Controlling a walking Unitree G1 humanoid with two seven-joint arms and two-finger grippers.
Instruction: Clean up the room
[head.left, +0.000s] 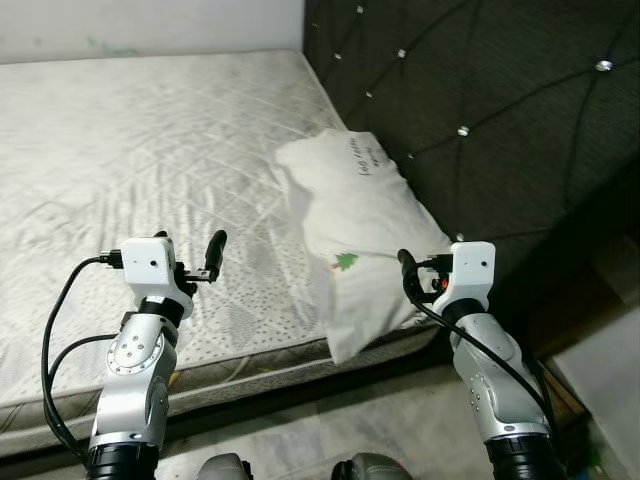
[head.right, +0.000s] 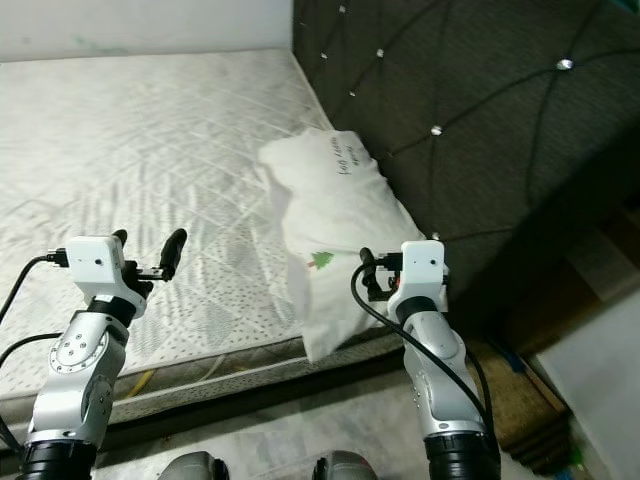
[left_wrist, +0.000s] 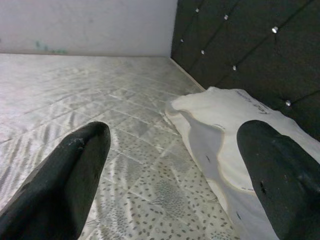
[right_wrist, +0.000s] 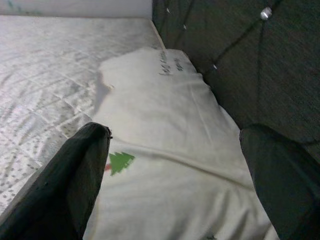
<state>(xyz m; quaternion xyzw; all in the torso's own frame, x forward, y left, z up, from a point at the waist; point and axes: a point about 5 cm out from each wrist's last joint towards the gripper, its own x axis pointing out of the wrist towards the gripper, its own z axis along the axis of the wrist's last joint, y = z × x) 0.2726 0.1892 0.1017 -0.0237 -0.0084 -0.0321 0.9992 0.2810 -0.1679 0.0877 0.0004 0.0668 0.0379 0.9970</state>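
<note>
While both arms are raised before the bed, nothing is held in either gripper. A white pillow (head.left: 355, 235) is seen lying on the mattress (head.left: 150, 150), along the edge nearest the dark tufted headboard (head.left: 480, 110). Its near end hangs over the front edge of the mattress, and its far end is turned toward the wall (head.left: 150, 25). A small green tree print (head.left: 346, 262) is seen on the pillow's near half, and a line of dark writing (head.left: 366, 155) near its far end.

The left gripper (head.left: 190, 265) is held above the front part of the mattress, to the left of the pillow and apart from it. Its fingers (left_wrist: 65, 185) are spread wide, with bare quilted fabric between them in the left wrist view and the pillow's edge seen past one fingertip.

The right gripper (right_wrist: 172, 187) is held just over the pillow's near end, beside the tree print. Its fingers (right_wrist: 75, 180) are likewise spread wide, with the pillow's white cover between them in the right wrist view; whether they touch the cover cannot be told.

Black cables (head.left: 55, 330) are looped from the left wrist down the arm. A pale floor (head.left: 330, 425) is seen below the bed's front edge, and a brown surface (head.right: 520, 400) lies to the right, beside the headboard.
</note>
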